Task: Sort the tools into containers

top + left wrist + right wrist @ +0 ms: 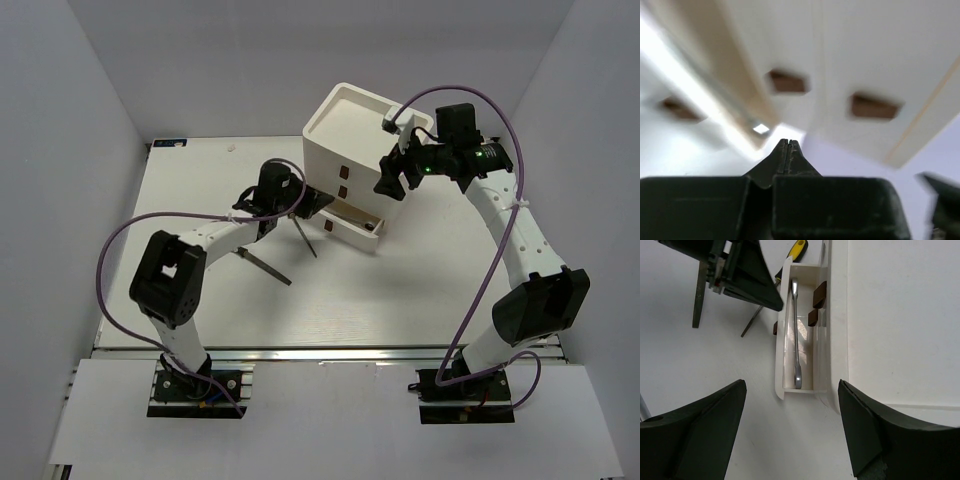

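Note:
The white stacked drawer box (pixel 345 140) stands at the back centre, its bottom drawer (pixel 356 222) pulled out. In the right wrist view a grey metal wrench (pixel 796 335) lies lengthwise in that open drawer (pixel 781 365). A yellow-and-black handle (pixel 798 249) shows past the drawer's far end. My left gripper (pixel 316 203) is shut with nothing between its tips, close to the drawer's left end; its view shows blurred red-brown tabs (pixel 788 82). My right gripper (pixel 392 184) is open and empty, hovering by the box's front right corner, above the drawer's near end (pixel 792 390).
A thin screwdriver shaft (pixel 305 236) and a long flat file (pixel 266 265) lie on the table left of the drawer, under my left arm. The box's rimmed tray top (pixel 322 112) looks bare. White walls enclose the table on three sides.

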You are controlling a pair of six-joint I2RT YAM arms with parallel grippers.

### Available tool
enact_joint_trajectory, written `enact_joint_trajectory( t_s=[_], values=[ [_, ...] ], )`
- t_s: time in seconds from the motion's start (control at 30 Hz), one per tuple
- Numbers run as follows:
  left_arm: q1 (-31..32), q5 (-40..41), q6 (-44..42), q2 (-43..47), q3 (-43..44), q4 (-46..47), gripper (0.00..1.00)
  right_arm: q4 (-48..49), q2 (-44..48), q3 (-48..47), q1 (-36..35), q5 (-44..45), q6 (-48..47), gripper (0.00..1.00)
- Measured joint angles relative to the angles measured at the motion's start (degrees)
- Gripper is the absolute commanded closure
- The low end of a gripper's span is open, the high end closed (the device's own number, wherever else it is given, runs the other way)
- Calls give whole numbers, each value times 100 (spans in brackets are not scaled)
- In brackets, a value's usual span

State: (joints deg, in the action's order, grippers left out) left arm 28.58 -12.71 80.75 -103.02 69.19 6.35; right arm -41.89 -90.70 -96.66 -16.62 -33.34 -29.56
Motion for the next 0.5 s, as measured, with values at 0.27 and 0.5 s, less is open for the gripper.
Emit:
enact_joint_trajectory(
  t_s=[0.27, 0.5],
  values=[
    [-42, 142, -1176, 1176, -1231, -866, 79, 48, -291, -588, -2, 98, -157, 11],
    [-66, -57, -1408, 175, -1187, -782, 78, 144, -1040, -1233, -173, 518, -295, 13]
  ],
)
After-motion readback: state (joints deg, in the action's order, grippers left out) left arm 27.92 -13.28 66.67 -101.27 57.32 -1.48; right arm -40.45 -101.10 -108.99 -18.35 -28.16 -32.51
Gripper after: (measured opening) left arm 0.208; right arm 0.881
